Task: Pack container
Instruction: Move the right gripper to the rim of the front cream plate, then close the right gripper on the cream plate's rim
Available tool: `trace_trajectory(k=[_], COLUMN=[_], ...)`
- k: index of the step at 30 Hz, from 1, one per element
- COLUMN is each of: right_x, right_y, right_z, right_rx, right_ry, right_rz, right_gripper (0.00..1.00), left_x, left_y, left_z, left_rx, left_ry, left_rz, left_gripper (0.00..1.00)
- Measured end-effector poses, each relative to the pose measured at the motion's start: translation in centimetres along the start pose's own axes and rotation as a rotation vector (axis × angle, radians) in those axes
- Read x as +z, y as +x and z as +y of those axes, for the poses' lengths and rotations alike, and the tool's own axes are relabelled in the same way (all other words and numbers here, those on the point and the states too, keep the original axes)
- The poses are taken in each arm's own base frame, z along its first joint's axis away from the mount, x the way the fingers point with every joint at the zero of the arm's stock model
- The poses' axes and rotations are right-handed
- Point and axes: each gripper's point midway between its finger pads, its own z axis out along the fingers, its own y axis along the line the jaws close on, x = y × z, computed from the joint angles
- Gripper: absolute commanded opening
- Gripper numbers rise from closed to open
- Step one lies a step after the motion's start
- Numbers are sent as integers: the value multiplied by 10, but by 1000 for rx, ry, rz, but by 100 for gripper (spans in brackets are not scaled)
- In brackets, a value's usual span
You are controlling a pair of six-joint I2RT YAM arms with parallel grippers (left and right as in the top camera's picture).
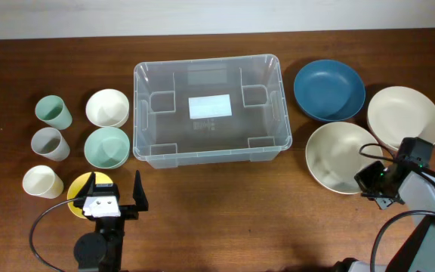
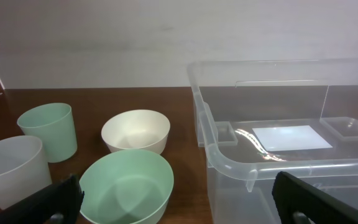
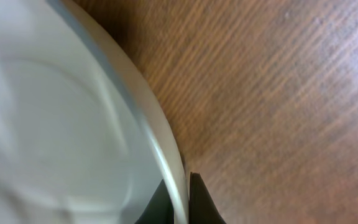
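My left gripper (image 1: 114, 190) hangs near the front edge of the table (image 1: 240, 219), partly above a yellow plate (image 1: 78, 190). Its two fingers (image 2: 48, 205) stand wide apart and hold nothing. Ahead of it, the left wrist view shows a mint bowl (image 2: 126, 186), a small cream bowl (image 2: 135, 132) and a mint cup (image 2: 48, 130). The container (image 1: 142, 121) stands upright in the middle of the table, just beside these bowls, with a white label (image 1: 210, 106) on its base. My right gripper (image 1: 370, 178) is at the near right rim of a large beige bowl (image 1: 334, 155). The right wrist view is very close and blurred, but the fingers seem to pinch that rim from both sides.
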Motion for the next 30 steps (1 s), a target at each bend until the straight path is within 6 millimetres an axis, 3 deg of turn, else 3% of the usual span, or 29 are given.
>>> trace_trajectory(k=[8,11,16,17,18,19,20,21,25,30], right_x=[-31,-58,-120,-132,-145,-154,-161,-165,-158,-103], right_y=[5,-5,-22,-24,-27,-28,-28,-26,-23,-18], right_z=[-6,-4,23,28,34,36,36,33,20,3], right_rx=[32,35,-29,-44,-60,-72,-83,-83,-83,-67], right_ry=[64,55,-85,-112,-141,-152,-151,-139,-82,-25], right_rz=[91,75,-17,-43,-76,-102,-124,-135,-131,-66], right_gripper=[3,4,4,7,18,38,48,49,48,45], left_x=[0,0,0,0,0,0,0,0,0,0], left_y=[0,0,0,0,0,0,0,0,0,0], left_z=[0,0,0,0,0,0,0,0,0,0], left_rx=[0,0,0,0,0,0,0,0,0,0], left_ry=[0,0,0,0,0,0,0,0,0,0], left_rz=[0,0,0,0,0,0,0,0,0,0], left_gripper=[99,99,99,100,99,99,100,99,99,99])
